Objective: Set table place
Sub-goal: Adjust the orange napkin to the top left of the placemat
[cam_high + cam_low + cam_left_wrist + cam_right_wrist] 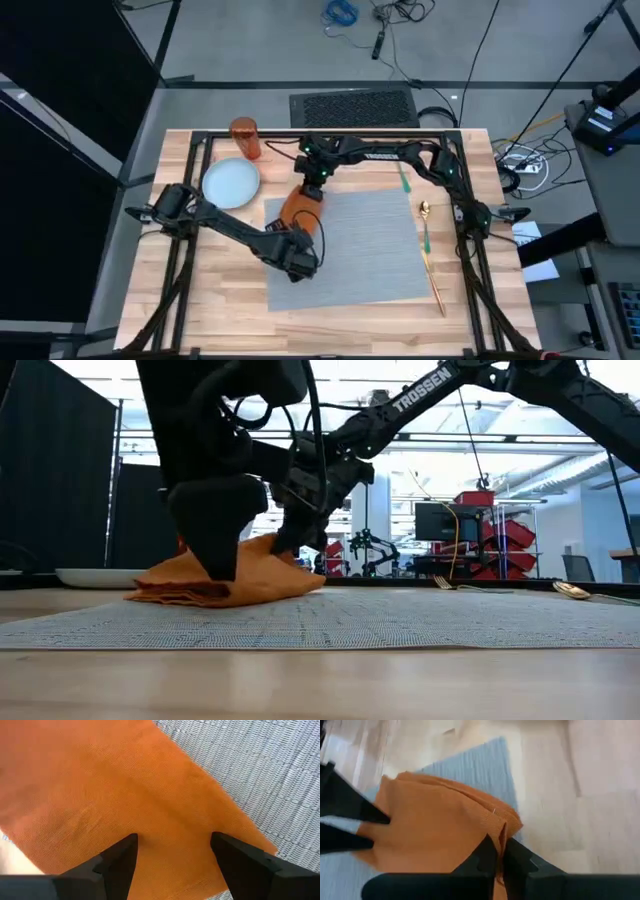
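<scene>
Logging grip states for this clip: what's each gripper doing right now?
Left gripper: open, fingers spread over the orange napkin, nothing held.
Right gripper: shut on the orange napkin, pinching its folded edge at the grey placemat's corner.

One grey placemat (355, 245) lies on the one table (160, 290), and everything else is counted from that placemat. There are one orange napkin (297, 207) at its far left corner, one pale-blue plate (231, 183) just off its left side, one orange tumbler (245, 138) beyond the plate, and three pieces of cutlery (427, 240) along its right edge, one of them a spoon (425, 212). Two tools work at the napkin: the left tool (300, 262) and the right tool (312, 185).
</scene>
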Controlling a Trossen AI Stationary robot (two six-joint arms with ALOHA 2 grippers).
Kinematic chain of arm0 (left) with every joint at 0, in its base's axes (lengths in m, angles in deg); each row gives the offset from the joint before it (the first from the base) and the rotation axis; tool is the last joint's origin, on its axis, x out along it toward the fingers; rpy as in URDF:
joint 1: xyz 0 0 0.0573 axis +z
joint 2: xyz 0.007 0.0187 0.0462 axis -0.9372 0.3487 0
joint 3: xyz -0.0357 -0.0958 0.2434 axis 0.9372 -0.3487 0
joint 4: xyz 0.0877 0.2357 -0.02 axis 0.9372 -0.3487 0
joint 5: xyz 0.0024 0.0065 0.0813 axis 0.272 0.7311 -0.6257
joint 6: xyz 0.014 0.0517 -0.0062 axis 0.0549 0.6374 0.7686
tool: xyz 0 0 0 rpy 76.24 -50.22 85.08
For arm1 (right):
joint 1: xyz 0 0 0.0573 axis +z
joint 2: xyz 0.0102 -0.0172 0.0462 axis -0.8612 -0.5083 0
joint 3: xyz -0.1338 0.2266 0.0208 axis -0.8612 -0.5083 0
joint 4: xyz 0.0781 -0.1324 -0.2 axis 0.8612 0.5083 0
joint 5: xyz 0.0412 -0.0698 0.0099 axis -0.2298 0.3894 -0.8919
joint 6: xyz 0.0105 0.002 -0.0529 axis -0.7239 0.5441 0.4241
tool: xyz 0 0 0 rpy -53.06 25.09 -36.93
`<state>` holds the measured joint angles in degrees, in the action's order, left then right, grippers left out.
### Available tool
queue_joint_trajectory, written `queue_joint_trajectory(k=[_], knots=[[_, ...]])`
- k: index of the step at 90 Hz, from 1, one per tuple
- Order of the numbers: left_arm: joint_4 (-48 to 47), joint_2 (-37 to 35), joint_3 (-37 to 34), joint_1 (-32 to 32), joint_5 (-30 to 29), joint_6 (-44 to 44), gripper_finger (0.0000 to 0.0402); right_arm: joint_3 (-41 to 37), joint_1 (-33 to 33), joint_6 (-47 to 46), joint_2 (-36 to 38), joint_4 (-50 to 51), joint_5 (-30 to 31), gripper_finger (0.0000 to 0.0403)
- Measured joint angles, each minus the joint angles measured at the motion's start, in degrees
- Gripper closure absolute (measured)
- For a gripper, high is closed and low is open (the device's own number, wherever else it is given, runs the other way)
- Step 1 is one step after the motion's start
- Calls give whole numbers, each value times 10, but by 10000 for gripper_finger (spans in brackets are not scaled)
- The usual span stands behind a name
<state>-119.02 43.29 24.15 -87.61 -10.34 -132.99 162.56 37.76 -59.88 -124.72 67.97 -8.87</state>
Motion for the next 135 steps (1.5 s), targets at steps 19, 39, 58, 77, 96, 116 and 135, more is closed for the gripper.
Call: queue_joint_trajectory(k=[19,39,58,77,96,116,135], knots=[[1,0,0,0,0,0,159,0,-4,-5,0,-11,39,293],[9,0,0,0,-1,0,159,0,-12,-8,2,-9,80,214],[-8,0,0,-1,-12,1,159,0,-16,-22,24,17,84,204],[-50,0,0,-1,-25,15,159,0,1,-21,52,85,83,208],[-108,-1,8,-1,-104,37,159,0,8,-1,123,89,147,208],[-83,-41,-3,15,-150,72,159,-18,8,8,251,92,199,209],[32,-78,-61,56,-109,135,159,-136,45,9,414,71,268,209]])
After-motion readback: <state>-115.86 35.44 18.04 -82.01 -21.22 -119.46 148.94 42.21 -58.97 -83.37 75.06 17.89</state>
